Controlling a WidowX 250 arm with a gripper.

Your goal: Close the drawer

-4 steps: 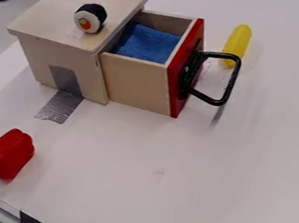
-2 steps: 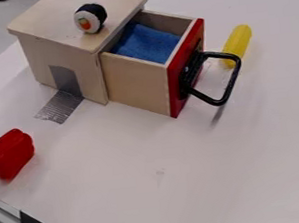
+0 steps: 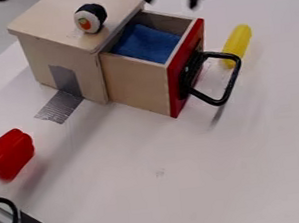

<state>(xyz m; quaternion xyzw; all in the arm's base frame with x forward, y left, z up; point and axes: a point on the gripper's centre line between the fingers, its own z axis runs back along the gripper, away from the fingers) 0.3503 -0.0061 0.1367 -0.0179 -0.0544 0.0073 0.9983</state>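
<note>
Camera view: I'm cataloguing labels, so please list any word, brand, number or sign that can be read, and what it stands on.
There is no readable text.
Faint marks on the white tabletop: too faint to read.
Fine pattern on the silver tape: too small to read.

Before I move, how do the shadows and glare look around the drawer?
Camera view: a thin dark shadow beneath the black handle; broad, soft shading on the white table beside the red pepper; no strong glare on the red drawer front.
</note>
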